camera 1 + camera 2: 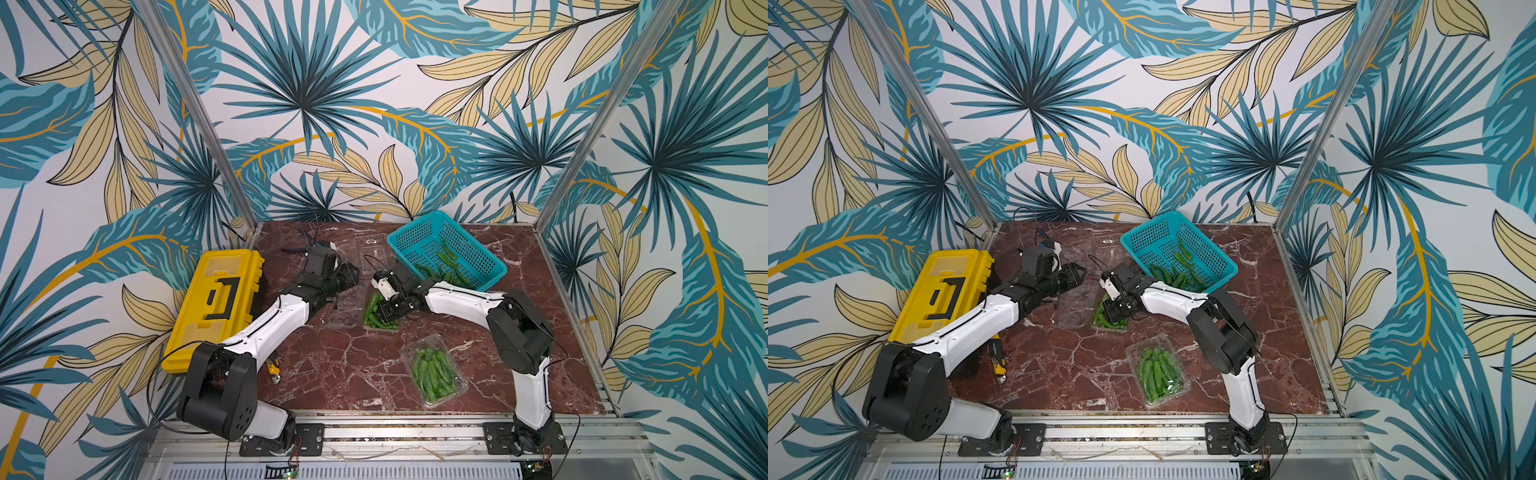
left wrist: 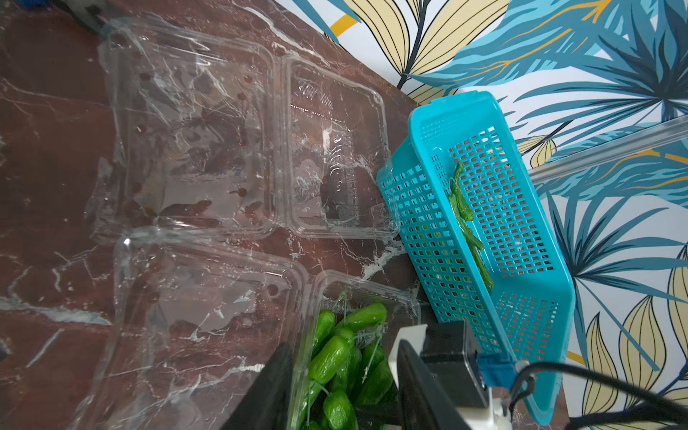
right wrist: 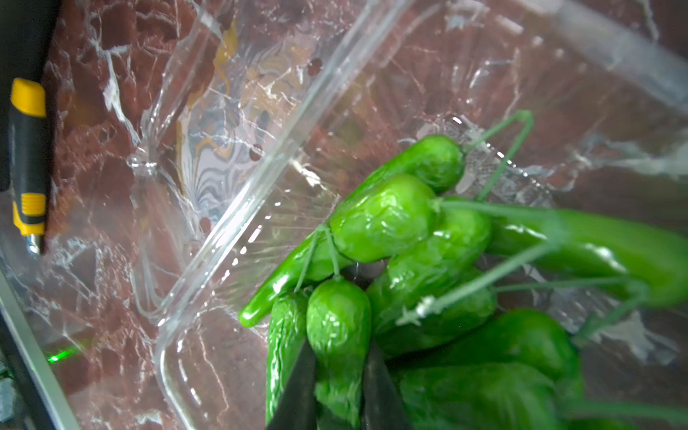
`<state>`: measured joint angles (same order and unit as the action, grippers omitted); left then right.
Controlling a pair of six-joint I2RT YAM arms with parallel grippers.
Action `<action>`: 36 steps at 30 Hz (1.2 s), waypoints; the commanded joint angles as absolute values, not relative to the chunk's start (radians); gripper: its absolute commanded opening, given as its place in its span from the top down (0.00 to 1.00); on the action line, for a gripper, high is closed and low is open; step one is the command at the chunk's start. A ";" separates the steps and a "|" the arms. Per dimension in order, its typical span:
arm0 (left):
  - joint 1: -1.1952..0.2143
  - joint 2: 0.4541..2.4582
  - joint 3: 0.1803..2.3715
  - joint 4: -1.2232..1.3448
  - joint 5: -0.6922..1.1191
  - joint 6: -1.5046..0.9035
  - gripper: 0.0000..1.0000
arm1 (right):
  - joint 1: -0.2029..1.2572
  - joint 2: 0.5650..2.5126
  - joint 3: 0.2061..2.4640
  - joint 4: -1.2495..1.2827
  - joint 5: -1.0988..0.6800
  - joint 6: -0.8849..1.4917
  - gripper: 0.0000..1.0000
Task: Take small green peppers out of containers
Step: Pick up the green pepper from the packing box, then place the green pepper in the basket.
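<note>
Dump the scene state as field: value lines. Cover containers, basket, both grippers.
back container: open, empty
middle container: open, peppers in tray
front container: full of peppers, lid looks shut
basket: several peppers inside
right gripper: shut on one pepper in middle container
left gripper: open, beside middle container; contact unclear
toolbox: closed, by left arm

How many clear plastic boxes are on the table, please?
3: an empty open box beside the basket, an open box with peppers mid-table, a full box near the front edge.
</note>
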<state>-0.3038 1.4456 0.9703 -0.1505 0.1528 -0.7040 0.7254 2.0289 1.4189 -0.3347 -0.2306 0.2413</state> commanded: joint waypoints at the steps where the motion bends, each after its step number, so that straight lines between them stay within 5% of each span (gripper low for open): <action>1: -0.302 1.462 0.995 -0.143 0.186 -0.689 0.54 | 0.729 1.973 1.386 -0.317 -0.221 0.240 0.91; 16: -0.373 1.517 1.042 -0.143 0.186 -0.660 0.54 | 0.696 1.801 1.321 -0.226 -0.237 0.281 0.94; 29: -0.462 1.612 1.134 -0.145 0.248 -0.597 0.54 | 0.456 1.490 1.131 -0.063 0.189 0.349 0.94; 36: -0.508 1.710 1.184 -0.171 0.281 -0.591 0.54 | 0.356 1.637 1.126 -0.126 0.155 0.438 0.92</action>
<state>-0.4961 1.6825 1.1324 -0.1528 0.2562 -0.6125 0.3698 1.5536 1.1568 -0.0799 0.1566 0.3744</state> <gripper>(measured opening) 0.461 0.169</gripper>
